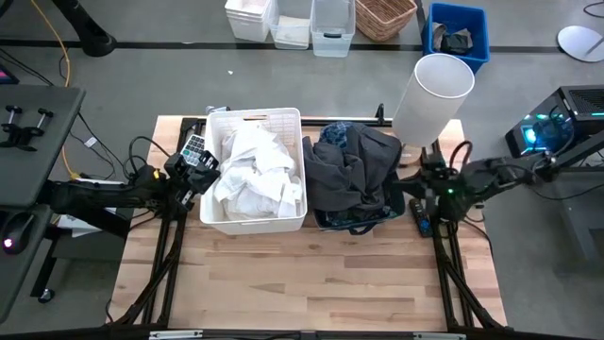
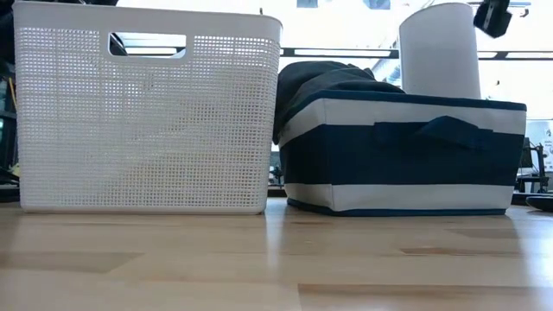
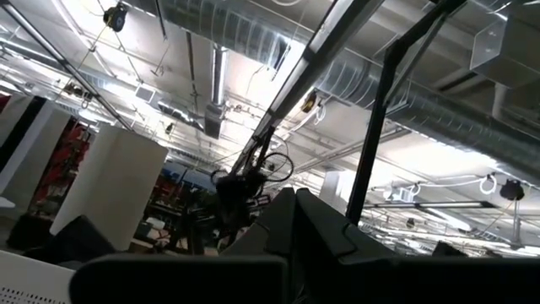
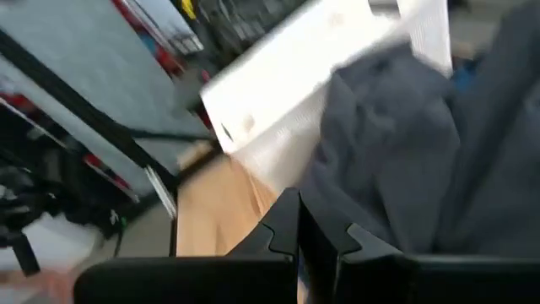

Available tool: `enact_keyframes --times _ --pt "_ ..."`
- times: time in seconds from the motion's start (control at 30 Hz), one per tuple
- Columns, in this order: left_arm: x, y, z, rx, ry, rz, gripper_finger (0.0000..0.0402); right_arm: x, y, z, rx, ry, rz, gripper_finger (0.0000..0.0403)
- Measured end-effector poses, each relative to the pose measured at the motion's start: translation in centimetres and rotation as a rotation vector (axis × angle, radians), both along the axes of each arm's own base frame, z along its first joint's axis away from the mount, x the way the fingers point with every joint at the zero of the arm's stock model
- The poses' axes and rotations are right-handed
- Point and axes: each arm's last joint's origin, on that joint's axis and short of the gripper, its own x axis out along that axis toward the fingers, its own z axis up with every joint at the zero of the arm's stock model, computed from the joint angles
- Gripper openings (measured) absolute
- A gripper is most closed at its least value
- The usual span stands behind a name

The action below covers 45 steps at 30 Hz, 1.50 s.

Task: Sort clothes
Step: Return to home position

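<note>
Inside white bin point(image 1: 255, 115), white clothes point(image 1: 253, 175); blue bin point(image 2: 406, 155), dark clothes point(image 1: 354, 170); left tool point(image 1: 206, 168), right tool point(image 1: 411, 184) seemingly closed.

White bin point(image 1: 255, 116) one, blue bin point(image 2: 406, 151) one; dark garments point(image 1: 354, 170) seemingly two.

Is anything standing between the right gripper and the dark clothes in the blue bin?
No, nothing. The right gripper is beside the blue bin, and the dark clothes heap above the rim, open from above.
</note>
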Motion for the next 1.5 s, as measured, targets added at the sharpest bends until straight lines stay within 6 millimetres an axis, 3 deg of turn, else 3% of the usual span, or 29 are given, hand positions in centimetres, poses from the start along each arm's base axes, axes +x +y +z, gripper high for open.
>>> enact_keyframes --times 0.3,0.4,0.57,0.7,1.0,1.2,1.5 --pt "0.0 0.0 0.0 0.001 0.001 -0.001 0.0 1.1 -1.4 -9.3 -0.151 -0.325 0.061 0.0" --pt "0.0 0.0 0.0 0.001 0.001 -0.001 0.0 1.2 -1.8 -11.2 -0.151 -0.423 0.079 0.0" --pt "0.0 0.0 0.0 0.001 0.001 0.0 0.0 0.8 -1.8 -12.6 -0.218 -0.589 0.141 0.0" --pt "0.0 0.0 0.0 0.0 0.001 0.001 0.0 0.9 -1.8 -13.0 -0.263 -0.559 0.151 0.0" --pt "0.0 0.0 0.0 0.0 0.001 0.001 0.0 1.3 -1.8 -15.7 -0.015 -0.285 0.143 0.0" --pt "0.0 0.0 0.0 0.0 0.001 0.001 0.0 1.2 -1.8 -17.3 -0.033 -0.121 0.15 0.0" --pt "0.0 0.0 0.0 0.0 0.001 0.001 0.0 1.1 -1.8 -17.8 -0.047 -0.072 0.154 0.0"
